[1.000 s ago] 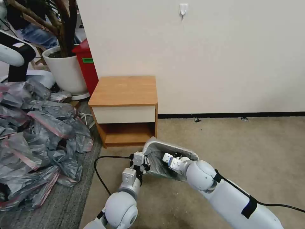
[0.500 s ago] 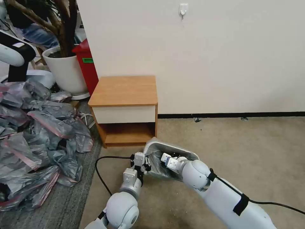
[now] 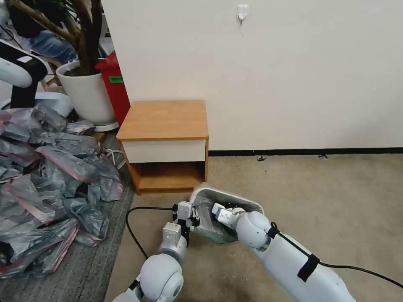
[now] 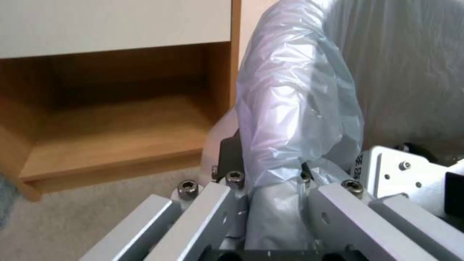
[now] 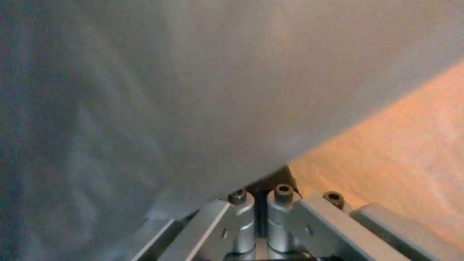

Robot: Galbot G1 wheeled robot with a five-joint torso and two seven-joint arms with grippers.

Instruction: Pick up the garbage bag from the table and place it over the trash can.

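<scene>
The cream trash can (image 3: 228, 196) stands tilted on the carpet just in front of the wooden table (image 3: 166, 119). The grey garbage bag (image 3: 205, 218) lines its inside and folds over the left rim. My left gripper (image 3: 192, 216) is at that left rim, shut on a bunched fold of the garbage bag (image 4: 295, 108). In the left wrist view the film runs down between the left gripper (image 4: 270, 170) jaws, beside the table's lower shelf (image 4: 116, 119). My right gripper (image 3: 215, 207) reaches inside the can. Its jaws (image 5: 261, 194) are closed on nothing, against the grey film (image 5: 145, 90).
A big heap of grey-and-pink bags (image 3: 46, 176) covers the floor on the left. A white plant pot (image 3: 86, 94) and a red box (image 3: 113, 86) stand behind it. A black cable (image 3: 134, 218) loops by my left arm. Open carpet (image 3: 327, 197) lies to the right.
My right arm has shifted left and its gripper sits a little deeper in the can. The can's near side has tipped lower. The left gripper has stayed put.
</scene>
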